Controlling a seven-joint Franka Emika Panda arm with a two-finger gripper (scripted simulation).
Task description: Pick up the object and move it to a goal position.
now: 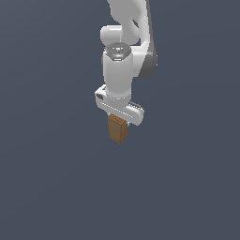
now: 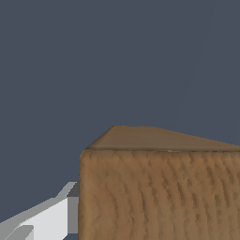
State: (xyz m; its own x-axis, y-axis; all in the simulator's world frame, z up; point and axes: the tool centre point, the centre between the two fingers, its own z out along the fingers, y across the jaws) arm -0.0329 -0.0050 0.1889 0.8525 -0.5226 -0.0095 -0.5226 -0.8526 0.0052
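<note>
Grasping wooden block (image 1: pixel 117 129) | gripper (image 1: pixel 119 118) clenched on it | no writing legible

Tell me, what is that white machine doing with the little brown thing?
A white robot arm has a small brown wooden block at its gripper. The block hangs just below the gripper, upright, and seems to be gripped at its top, though the fingers themselves are hard to make out. In the wrist view the block fills much of the picture. No goal marker shows in either view.
</note>
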